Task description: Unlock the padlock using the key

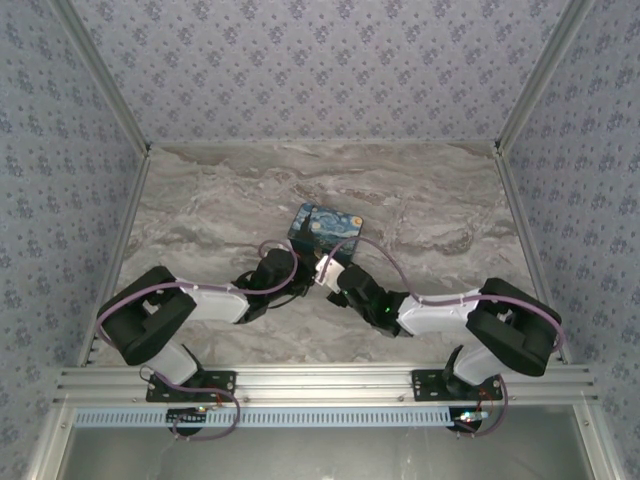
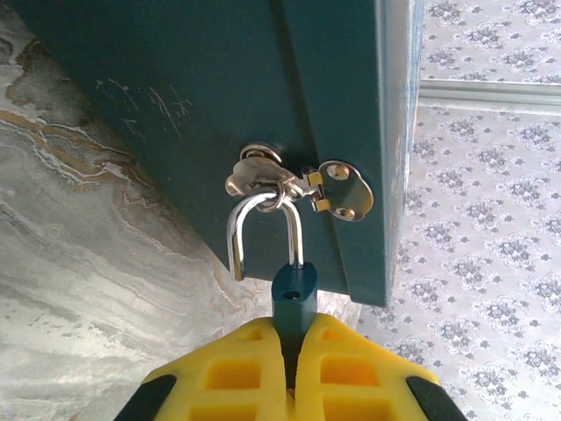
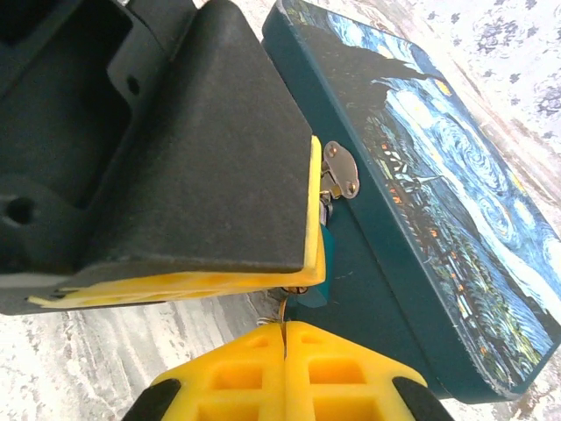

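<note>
Top external view puts the left gripper (image 1: 296, 274) at the near side of the tin box (image 1: 326, 228), its arm stretched low with the forearm angled in toward the box. Its jaws are clamped on the teal body of the padlock (image 2: 294, 298), which hangs from the hasp (image 2: 337, 189) on the box's front wall. The padlock looks small, light and rigid, and liable to swivel on its thin shackle (image 2: 235, 237), so the flat body seems the right place to hold it. Right of it, the right gripper (image 3: 285, 342) sits just beside the padlock. Its jaws are pressed together on a wiry bit of metal I take to be the key (image 3: 282, 307), tiny and easily dropped. The right arm mirrors the left, elbow out, wrist aimed at the box.
</note>
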Controlling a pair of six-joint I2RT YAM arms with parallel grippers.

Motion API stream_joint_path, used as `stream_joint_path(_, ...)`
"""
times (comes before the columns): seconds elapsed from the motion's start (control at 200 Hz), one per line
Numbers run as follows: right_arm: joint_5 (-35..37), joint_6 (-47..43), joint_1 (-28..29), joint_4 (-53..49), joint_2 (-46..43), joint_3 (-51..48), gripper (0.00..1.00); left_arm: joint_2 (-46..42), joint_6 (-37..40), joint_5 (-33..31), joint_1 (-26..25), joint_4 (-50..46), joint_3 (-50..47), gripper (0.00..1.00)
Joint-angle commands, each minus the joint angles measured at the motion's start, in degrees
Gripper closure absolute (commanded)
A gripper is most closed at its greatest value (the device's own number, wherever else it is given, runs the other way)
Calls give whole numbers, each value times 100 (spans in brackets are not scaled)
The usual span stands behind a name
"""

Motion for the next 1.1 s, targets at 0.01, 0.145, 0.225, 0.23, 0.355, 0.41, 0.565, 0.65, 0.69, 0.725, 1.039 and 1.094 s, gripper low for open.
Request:
stream_joint_path(0.01, -186, 304, -201, -16, -162, 52, 96, -195, 127, 232, -101, 76, 96, 92)
stream_joint_path(0.145, -191, 322, -213, -76, -163, 18, 96, -203, 138, 206, -102, 58, 95, 92)
stream_joint_path(0.225, -189, 392, -230, -128, -157, 6, 95, -201, 140, 206, -95, 51, 88, 92)
stream_joint_path(0.23, -188, 397, -235, -130, -160, 2, 95, -204, 143, 206, -98, 50, 87, 92)
stream_joint_path(0.355, -281, 563, -265, -260, -213, -25, 90, -202, 198, 190, -101, 6, 87, 92)
stream_joint_path(0.41, -378, 660, -283, -376, -284, -41, 85, -214, 224, 172, -101, -52, 80, 92)
stream_joint_path(0.565, -683, 913, -313, -762, -762, -154, 68, -226, 378, 97, -99, -197, 51, 92)
stream_joint_path(0.65, -975, 1081, -422, -983, -1147, -266, 60, -271, 523, 41, -102, -395, 49, 92)
stream_joint_path(0.69, -1168, 1230, -518, -1111, -1326, -308, 56, -294, 610, 18, -99, -519, 59, 92)
stream_joint_path(0.725, -1322, 1360, -614, -1240, -1504, -326, 54, -329, 711, -11, -110, -654, 69, 92)
stream_joint_path(1.039, -2403, 2829, -1618, -2343, -1999, -57, 42, -474, 1496, -458, -336, -1876, 304, 93)
stream_joint_path(1.094, -2709, 2836, -1641, -2114, -2062, -199, 41, -448, 1481, -490, -356, -1929, 315, 93)
